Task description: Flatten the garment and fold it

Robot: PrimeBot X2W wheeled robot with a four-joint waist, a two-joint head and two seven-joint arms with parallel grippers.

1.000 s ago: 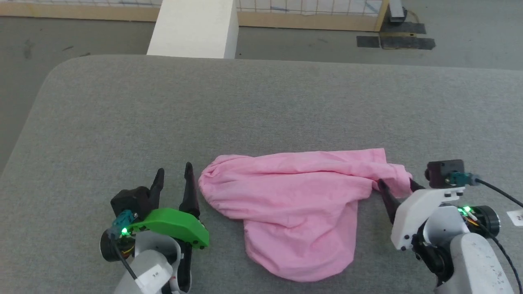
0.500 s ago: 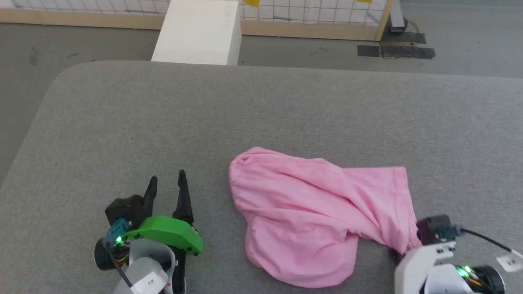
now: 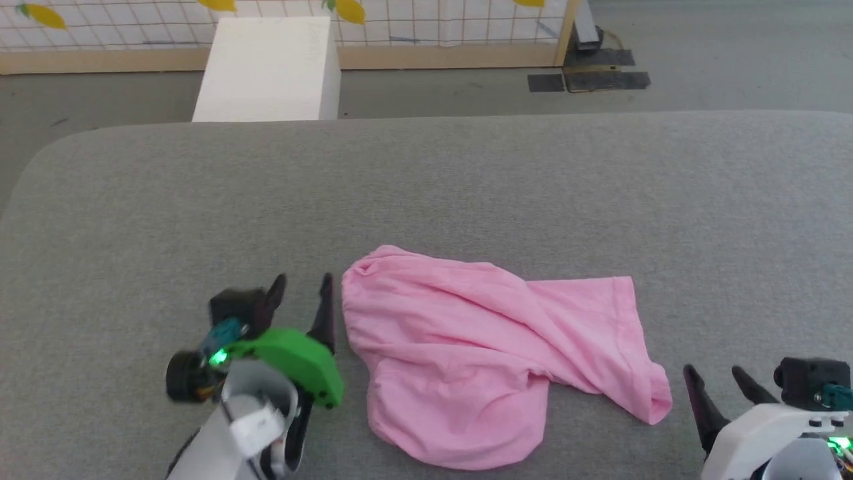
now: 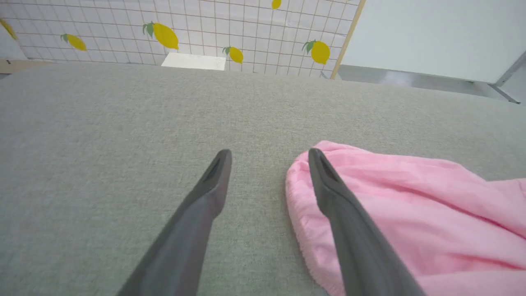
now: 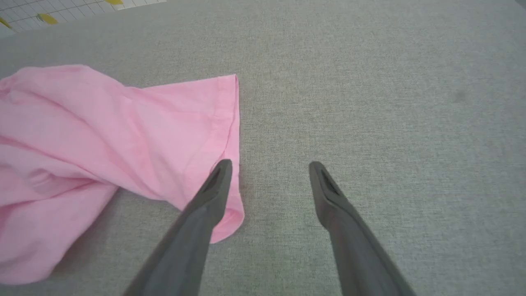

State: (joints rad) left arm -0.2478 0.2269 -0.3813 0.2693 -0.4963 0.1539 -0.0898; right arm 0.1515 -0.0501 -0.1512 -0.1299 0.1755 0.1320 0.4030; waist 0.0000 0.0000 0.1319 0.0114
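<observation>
The light-pink garment [image 3: 480, 347] lies crumpled on the grey table [image 3: 426, 193], near the front edge. Its gathered hem [image 4: 298, 222] faces left and a flat hemmed end [image 5: 232, 123] points right. My left gripper [image 3: 303, 287] stands open just left of the gathered hem, its right finger [image 4: 328, 193] over the cloth's edge. In the left wrist view the left gripper [image 4: 269, 154] holds nothing. My right gripper [image 3: 714, 372] is open at the lower right, just off the garment's right corner. In the right wrist view the right gripper [image 5: 269, 164] is empty, with its left finger [image 5: 213, 189] over that corner.
A white block [image 3: 266, 70] stands on the floor beyond the table's far edge. Behind it runs a white panel printed with a grid and yellow lemon shapes. Dark mats [image 3: 586, 79] lie on the floor at the back right. Bare grey table surface spreads behind the garment.
The right gripper dragged the garment's right end toward the front, let it go and now stands open beside the corner. The camera has shifted. The left gripper stays open.
</observation>
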